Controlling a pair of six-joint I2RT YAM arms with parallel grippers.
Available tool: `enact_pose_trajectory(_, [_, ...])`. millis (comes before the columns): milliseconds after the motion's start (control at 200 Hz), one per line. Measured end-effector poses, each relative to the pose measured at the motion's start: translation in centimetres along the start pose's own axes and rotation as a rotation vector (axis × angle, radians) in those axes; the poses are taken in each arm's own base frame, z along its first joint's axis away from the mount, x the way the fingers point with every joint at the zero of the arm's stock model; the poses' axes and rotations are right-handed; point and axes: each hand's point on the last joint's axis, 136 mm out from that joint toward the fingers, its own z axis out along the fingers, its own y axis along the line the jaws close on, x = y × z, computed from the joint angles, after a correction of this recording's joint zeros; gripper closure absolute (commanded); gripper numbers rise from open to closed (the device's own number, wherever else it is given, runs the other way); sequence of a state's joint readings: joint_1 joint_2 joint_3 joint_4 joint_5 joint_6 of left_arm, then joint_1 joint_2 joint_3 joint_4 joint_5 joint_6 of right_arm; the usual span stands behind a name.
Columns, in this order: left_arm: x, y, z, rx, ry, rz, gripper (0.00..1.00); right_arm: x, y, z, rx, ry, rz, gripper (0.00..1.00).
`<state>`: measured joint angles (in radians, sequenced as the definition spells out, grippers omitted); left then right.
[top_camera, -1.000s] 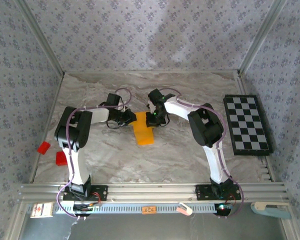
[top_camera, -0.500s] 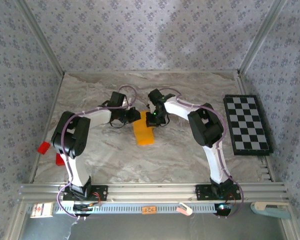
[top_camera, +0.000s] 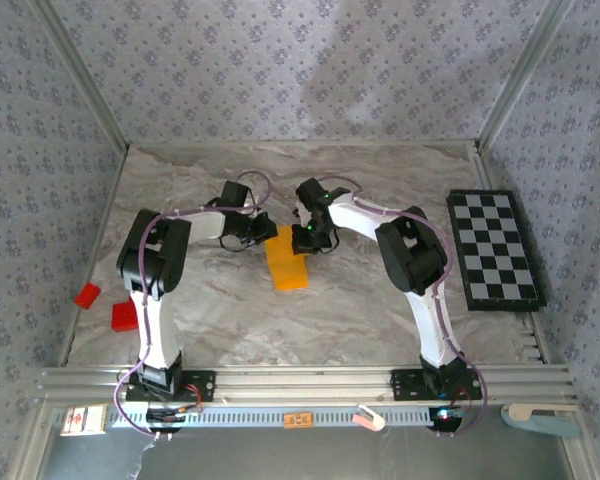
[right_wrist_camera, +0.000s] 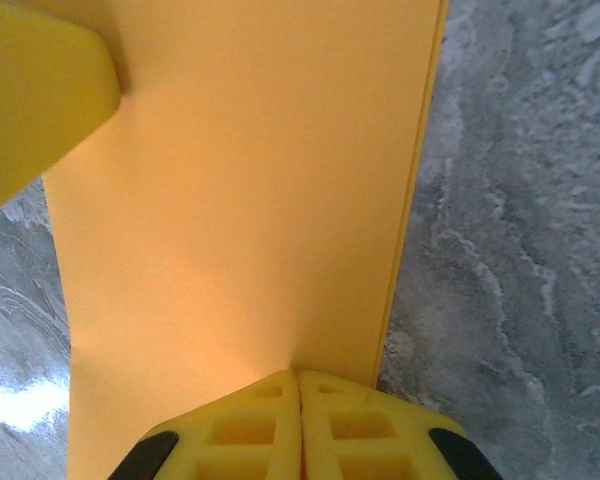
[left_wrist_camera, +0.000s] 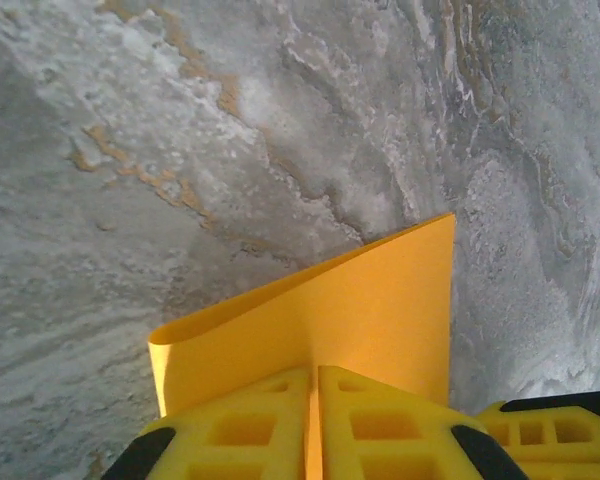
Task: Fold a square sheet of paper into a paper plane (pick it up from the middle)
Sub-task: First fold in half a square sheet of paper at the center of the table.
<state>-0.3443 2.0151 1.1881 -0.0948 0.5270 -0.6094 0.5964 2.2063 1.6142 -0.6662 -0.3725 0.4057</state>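
Observation:
The square sheet of paper (top_camera: 287,265) is orange-yellow and folded into a narrow strip, lying mid-table with its far end lifted between the two grippers. My left gripper (top_camera: 264,231) is at its far left corner, and its yellow fingers (left_wrist_camera: 250,430) are nearly shut on the paper's edge (left_wrist_camera: 370,310). From the right side, my right gripper (top_camera: 305,238) is shut on the same sheet (right_wrist_camera: 250,200), its fingertips (right_wrist_camera: 330,410) pressed together near the open edge. A finger of the left gripper (right_wrist_camera: 35,90) shows at the top left of the right wrist view.
A black-and-white checkerboard (top_camera: 493,248) lies along the right wall. Two small red blocks (top_camera: 86,295) (top_camera: 124,316) sit near the left wall beside the left arm. Patterned walls close in three sides, and an aluminium rail (top_camera: 300,382) runs along the front.
The left arm's elbow has swung and its gripper has crept slightly toward the paper's far end, closing a little tighter. The right arm and the paper have stayed put.

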Motion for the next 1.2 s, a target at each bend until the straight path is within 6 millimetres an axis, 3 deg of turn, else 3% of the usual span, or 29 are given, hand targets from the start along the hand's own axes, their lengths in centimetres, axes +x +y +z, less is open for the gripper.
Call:
enact_pose_trajectory(235, [-1.5,1.1,-0.5,0.006,0.009,-0.026,0.88,0.0,0.0,0.0,0.002,-0.001,-0.014,0.92])
enact_pose_trajectory(540, [-1.9,1.1,-0.4,0.034,0.069,-0.036,0.88,0.0,0.0,0.0,0.003,0.000,-0.016,0.92])
enact_pose_trajectory(715, [-5.2,2.1,-1.5,-0.011,-0.030,-0.001,0.88,0.0,0.0,0.0,0.003,0.000,-0.016,0.92])
enact_pose_trajectory(870, [-6.7,2.0,-3.3,-0.020,-0.093,0.004,0.88,0.0,0.0,0.0,0.002,-0.002,-0.027,0.92])
enact_pose_trajectory(1059, [-4.8,-1.0,-6.3,0.037,-0.138,0.007,0.88,-0.5,0.4,-0.4,-0.003,-0.004,-0.066,0.92])
enact_pose_trajectory(1199, [-2.7,-2.2,-5.9,0.069,-0.106,-0.007,0.88,-0.6,0.6,-0.4,-0.031,0.031,-0.114,0.91])
